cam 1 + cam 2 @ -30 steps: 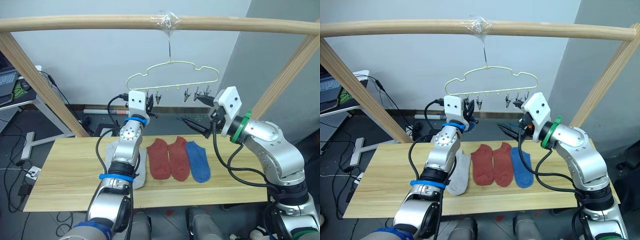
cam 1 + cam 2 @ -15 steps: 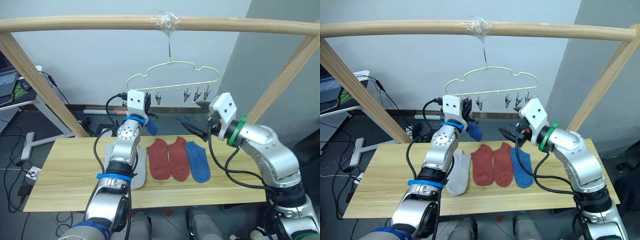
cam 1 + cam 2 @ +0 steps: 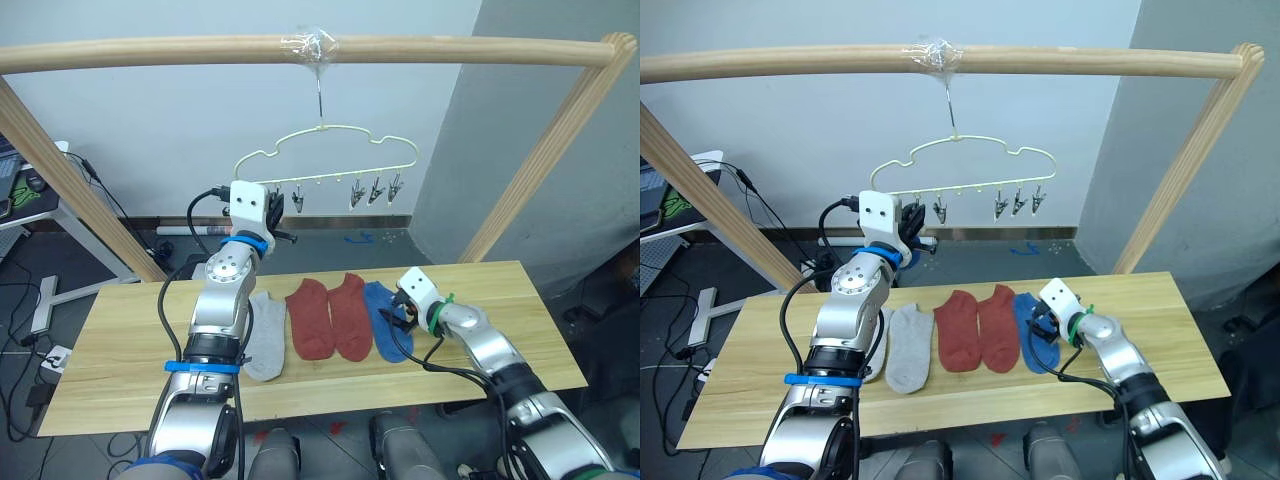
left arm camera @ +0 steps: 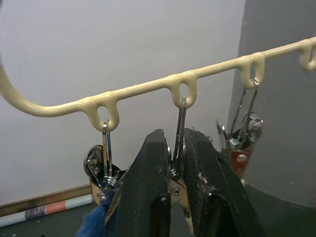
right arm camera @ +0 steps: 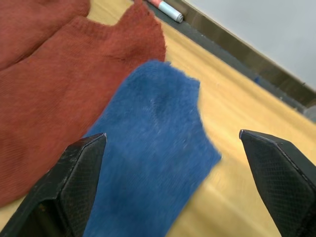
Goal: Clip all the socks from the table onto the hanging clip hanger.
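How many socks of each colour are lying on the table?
Grey socks: 2
Red socks: 2
Blue sock: 1
Total in sight on the table: 5

No readable text, labels, brands, nos. or signs in any view; nothing legible on socks, hanger, table or frame.
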### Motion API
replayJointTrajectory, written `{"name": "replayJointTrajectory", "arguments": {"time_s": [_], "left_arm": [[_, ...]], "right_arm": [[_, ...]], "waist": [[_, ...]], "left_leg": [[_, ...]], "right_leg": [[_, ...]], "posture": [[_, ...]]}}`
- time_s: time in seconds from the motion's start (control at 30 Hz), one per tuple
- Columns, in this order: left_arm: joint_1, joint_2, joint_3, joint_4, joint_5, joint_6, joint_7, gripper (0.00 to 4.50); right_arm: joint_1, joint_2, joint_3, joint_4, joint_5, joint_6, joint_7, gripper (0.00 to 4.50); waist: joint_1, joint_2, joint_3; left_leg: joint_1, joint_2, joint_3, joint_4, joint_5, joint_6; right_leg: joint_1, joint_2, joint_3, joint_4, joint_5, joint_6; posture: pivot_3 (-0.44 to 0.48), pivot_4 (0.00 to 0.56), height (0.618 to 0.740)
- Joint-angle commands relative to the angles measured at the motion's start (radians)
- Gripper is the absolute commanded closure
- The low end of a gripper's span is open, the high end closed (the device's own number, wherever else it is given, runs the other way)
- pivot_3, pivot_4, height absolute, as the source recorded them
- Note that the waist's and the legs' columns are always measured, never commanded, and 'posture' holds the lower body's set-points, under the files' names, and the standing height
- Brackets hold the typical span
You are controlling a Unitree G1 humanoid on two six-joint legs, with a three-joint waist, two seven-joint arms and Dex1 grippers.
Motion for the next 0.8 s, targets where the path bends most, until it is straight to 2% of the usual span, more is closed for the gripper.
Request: {"name": "replayJointTrajectory", "arguments": {"time_s": [0.03, 0.1, 0.2, 0.4, 0.57, 0.7, 0.8], "left_arm": [[0.004, 0.004, 0.006, -0.053, -0.003, 0.011, 0.007, 4.37], [0.006, 0.001, 0.007, -0.061, -0.003, 0.018, 0.01, 4.37], [0.011, -0.001, 0.006, -0.07, -0.001, 0.023, 0.012, 4.37], [0.015, 0.0, 0.007, -0.077, -0.003, 0.033, 0.006, 4.37], [0.008, -0.001, 0.001, -0.073, -0.025, 0.052, -0.033, 4.37], [-0.019, -0.027, 0.068, -0.068, -0.162, 0.178, -0.077, 4.37], [-0.054, -0.046, 0.18, -0.07, -0.364, 0.432, -0.077, 4.37]], "right_arm": [[-0.032, 0.018, -0.009, 0.118, -0.026, -0.085, 0.004, 0.0], [-0.05, 0.033, -0.022, 0.176, -0.027, -0.109, 0.006, 0.0], [-0.049, 0.054, -0.052, 0.218, 0.0, -0.094, 0.028, 0.54], [-0.001, 0.01, -0.046, 0.202, -0.035, -0.099, 0.071, 2.69], [0.071, -0.047, -0.047, 0.101, -0.04, -0.157, 0.097, 4.44], [0.122, -0.086, -0.047, -0.047, -0.055, -0.208, 0.089, 4.47], [0.166, -0.105, -0.039, -0.254, -0.089, -0.205, 0.069, 4.47]], "waist": [[0.003, 0.0, 0.0], [0.004, 0.0, 0.0], [0.004, 0.0, 0.0], [0.005, 0.0, 0.0], [0.005, 0.0, 0.0], [0.005, 0.0, 0.0], [-0.001, 0.0, 0.0]], "left_leg": [[0.002, 0.0, 0.0, 0.0, 0.0, 0.0], [0.003, 0.0, 0.0, 0.0, 0.0, 0.0], [0.004, 0.0, 0.0, 0.0, 0.0, 0.0], [0.006, 0.0, 0.0, 0.0, 0.0, 0.0], [0.006, 0.0, 0.0, 0.0, 0.0, 0.0], [0.006, 0.0, 0.0, 0.0, 0.0, 0.0], [0.006, 0.0, 0.0, 0.0, 0.0, 0.0]], "right_leg": [[0.002, 0.0, 0.0, -0.001, 0.0, 0.0], [0.004, 0.0, 0.0, -0.002, 0.0, 0.0], [0.004, 0.0, 0.0, -0.002, 0.0, 0.0], [0.006, 0.0, 0.0, -0.001, 0.0, 0.001], [0.006, 0.0, 0.0, -0.001, 0.0, 0.001], [0.006, 0.0, 0.001, -0.002, -0.001, 0.001], [0.006, 0.0, 0.001, -0.001, -0.001, 0.001]], "posture": [[-0.004, 0.144, 0.74], [-0.004, 0.144, 0.74], [0.012, 0.144, 0.74], [0.009, 0.148, 0.74], [0.002, 0.148, 0.74], [-0.001, 0.151, 0.74], [0.002, 0.15, 0.74]]}}
